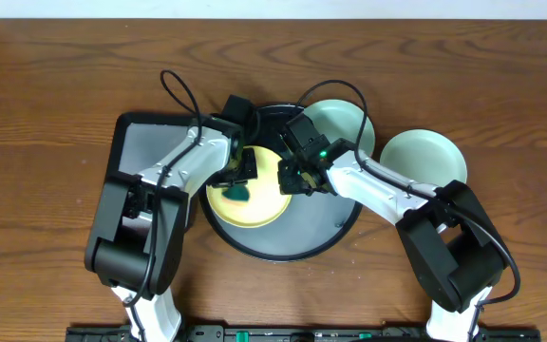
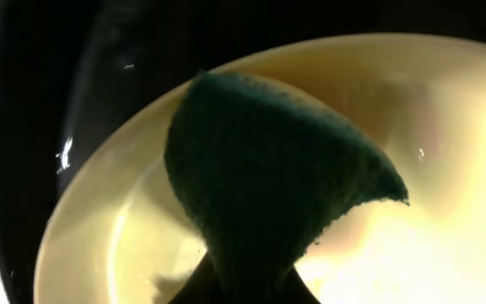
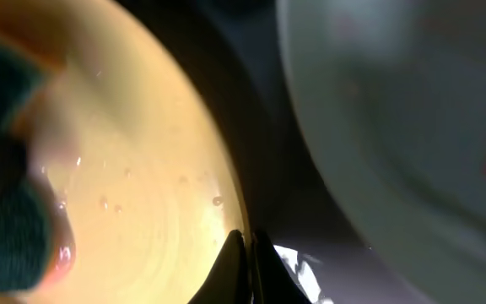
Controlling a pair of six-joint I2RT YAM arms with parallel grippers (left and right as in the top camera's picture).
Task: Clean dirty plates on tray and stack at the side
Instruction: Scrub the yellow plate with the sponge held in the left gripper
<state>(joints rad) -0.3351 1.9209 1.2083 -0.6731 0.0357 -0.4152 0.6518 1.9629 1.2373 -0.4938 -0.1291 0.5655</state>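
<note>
A pale yellow plate (image 1: 254, 195) lies on the round black tray (image 1: 292, 242). My left gripper (image 1: 242, 182) is shut on a dark green sponge (image 2: 260, 181) that rests on the yellow plate (image 2: 445, 110). My right gripper (image 1: 294, 179) is shut on the yellow plate's right rim (image 3: 241, 241), which shows between its fingers in the right wrist view. One mint plate (image 1: 342, 128) sits at the tray's back right and also shows in the right wrist view (image 3: 412, 127). The other mint plate (image 1: 424, 157) lies on the table to the right of the tray.
A dark grey rectangular tray (image 1: 145, 147) lies left of the round tray, under my left arm. The wooden table (image 1: 46, 114) spreads around both trays. Cables loop above both wrists.
</note>
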